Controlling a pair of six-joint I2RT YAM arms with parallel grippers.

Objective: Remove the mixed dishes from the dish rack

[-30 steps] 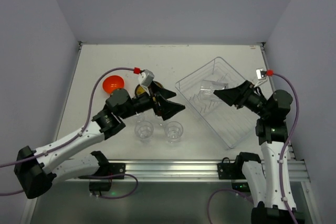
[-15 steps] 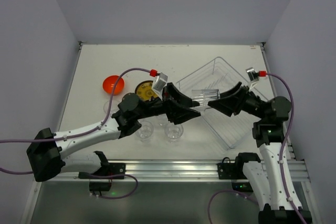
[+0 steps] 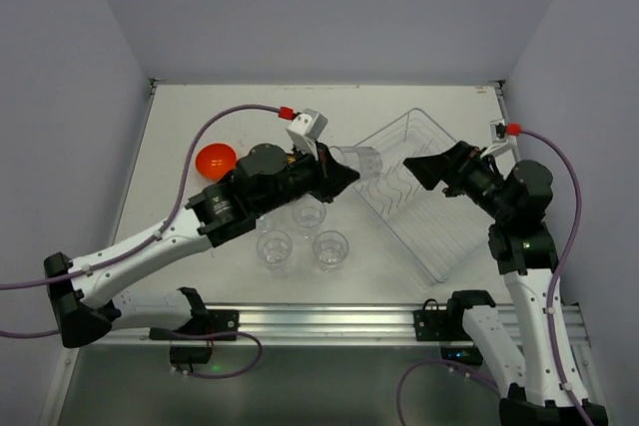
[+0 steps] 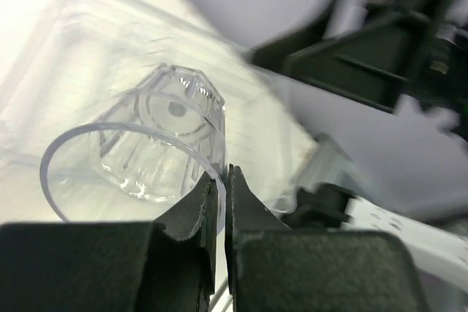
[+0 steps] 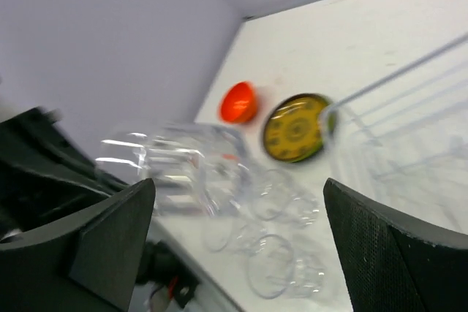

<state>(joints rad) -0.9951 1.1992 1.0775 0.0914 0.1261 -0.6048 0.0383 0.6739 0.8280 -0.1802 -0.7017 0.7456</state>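
My left gripper (image 3: 342, 175) (image 4: 224, 178) is shut on the rim of a clear plastic cup (image 3: 361, 161) (image 4: 153, 144), held on its side in the air at the left edge of the dish rack (image 3: 431, 236). My right gripper (image 3: 419, 169) (image 5: 240, 189) hangs open and empty over the rack, apart from the cup (image 5: 172, 166). Three more clear cups (image 3: 308, 214) (image 3: 274, 248) (image 3: 330, 248) stand on the table. An orange bowl (image 3: 216, 160) (image 5: 239, 102) sits at the left, with an olive-yellow patterned plate (image 5: 295, 128) beside it; my left arm hides that plate from above.
The rack's wire holder (image 3: 397, 187) (image 5: 409, 126) runs across the inside of the tray. Walls close the table at the back and both sides. The arm bases and a metal rail (image 3: 329, 318) line the near edge.
The left gripper shut on the cup's rim and carried it left and slightly back. The right gripper let the cup go, opened wide and drew back to the right.
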